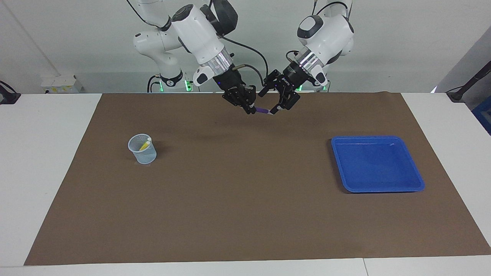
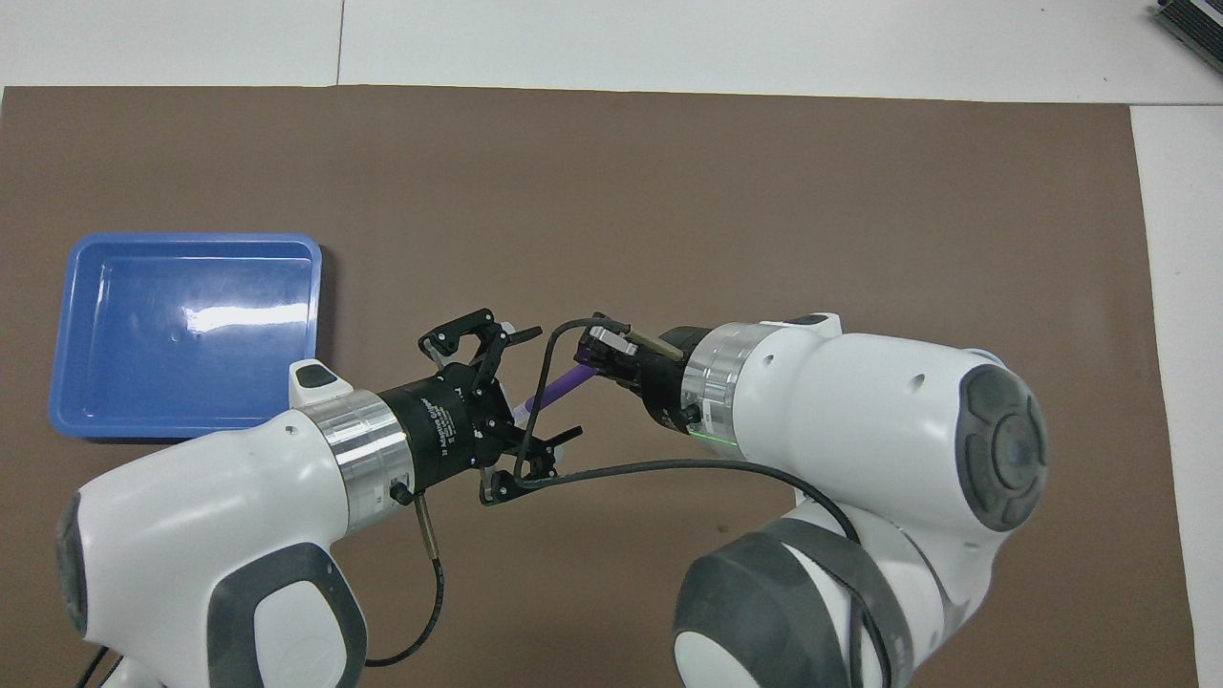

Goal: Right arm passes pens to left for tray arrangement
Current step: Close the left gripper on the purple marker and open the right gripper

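Scene: two white jointed robot arms meet in the air above a brown mat [image 1: 245, 199] that covers a white tabletop [image 1: 46, 161].
Right gripper [image 1: 251, 110]: black, two-fingered, with a small green light; its jaws are clenched on a slim purple marker pen [image 1: 263, 110], raised over the part of the mat close to the robots.
Purple pen: it points from the right gripper toward the left gripper, its pale tip leading.
Left gripper [image 1: 277, 102]: black, two-fingered, on a silver wrist ring; its jaws are spread wide, one finger to each side of the pen's free end. Whether a finger already touches the pen is hard to tell.
Tray: a shallow, bright blue plastic tray [image 1: 416, 180] with a raised rim lies on the mat toward the left arm's end, with no pens in it.
Cup: a small pale blue mesh cup [image 1: 142, 150] stands on the mat toward the right arm's end, well apart from the tray.
Other pens: a yellow marker pen [image 1: 144, 145] leans inside the cup.
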Controlling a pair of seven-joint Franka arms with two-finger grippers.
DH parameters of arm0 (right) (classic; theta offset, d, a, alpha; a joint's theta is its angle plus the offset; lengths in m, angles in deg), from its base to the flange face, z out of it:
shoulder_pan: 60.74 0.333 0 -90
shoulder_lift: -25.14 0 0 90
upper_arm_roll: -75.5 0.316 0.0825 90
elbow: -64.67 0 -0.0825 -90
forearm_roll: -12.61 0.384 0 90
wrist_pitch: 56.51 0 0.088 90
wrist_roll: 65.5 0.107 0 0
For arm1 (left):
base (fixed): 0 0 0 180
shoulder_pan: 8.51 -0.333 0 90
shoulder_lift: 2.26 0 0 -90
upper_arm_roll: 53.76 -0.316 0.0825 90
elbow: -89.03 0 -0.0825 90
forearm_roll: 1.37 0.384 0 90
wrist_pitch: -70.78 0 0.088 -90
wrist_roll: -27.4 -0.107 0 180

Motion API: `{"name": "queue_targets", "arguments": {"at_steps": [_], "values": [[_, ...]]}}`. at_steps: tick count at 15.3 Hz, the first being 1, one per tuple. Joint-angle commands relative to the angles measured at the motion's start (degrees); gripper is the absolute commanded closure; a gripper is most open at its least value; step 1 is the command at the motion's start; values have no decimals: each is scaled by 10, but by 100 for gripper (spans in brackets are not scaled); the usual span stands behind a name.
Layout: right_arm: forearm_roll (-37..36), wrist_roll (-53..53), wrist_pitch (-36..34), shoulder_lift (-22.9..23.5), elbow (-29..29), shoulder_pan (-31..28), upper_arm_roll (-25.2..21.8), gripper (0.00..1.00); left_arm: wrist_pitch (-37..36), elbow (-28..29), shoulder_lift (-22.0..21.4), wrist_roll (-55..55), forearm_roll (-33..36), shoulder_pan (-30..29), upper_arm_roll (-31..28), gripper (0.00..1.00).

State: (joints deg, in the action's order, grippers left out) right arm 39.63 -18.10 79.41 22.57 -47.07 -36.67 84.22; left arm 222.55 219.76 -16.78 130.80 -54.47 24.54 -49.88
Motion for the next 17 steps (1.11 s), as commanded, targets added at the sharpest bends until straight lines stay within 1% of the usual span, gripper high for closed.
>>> {"name": "queue_targets", "arguments": {"at_steps": [1,5,9,13,14,15,17], "values": [[16,-7,13,-17,-22,-2,-1,100,27,12,4,5,-10,18,-7,0],[16,-19,14,-16,-22,-4,-1,100,26,16,3,-3,-10,19,-8,0],[17,-21,15,-16,-21,-6,-1,100,26,22,2,-11,-10,20,-8,10],[17,-22,15,-16,-21,-9,-2,100,26,23,1,-12,-10,20,-7,40],[17,-22,13,-16,-22,-8,-1,100,26,23,1,-12,-10,20,-7,46],[17,-23,12,-16,-21,-9,-1,100,26,23,1,-12,-10,20,-7,50],[17,-25,12,-16,-21,-10,-2,100,26,23,1,-13,-10,20,-7,54]]}}
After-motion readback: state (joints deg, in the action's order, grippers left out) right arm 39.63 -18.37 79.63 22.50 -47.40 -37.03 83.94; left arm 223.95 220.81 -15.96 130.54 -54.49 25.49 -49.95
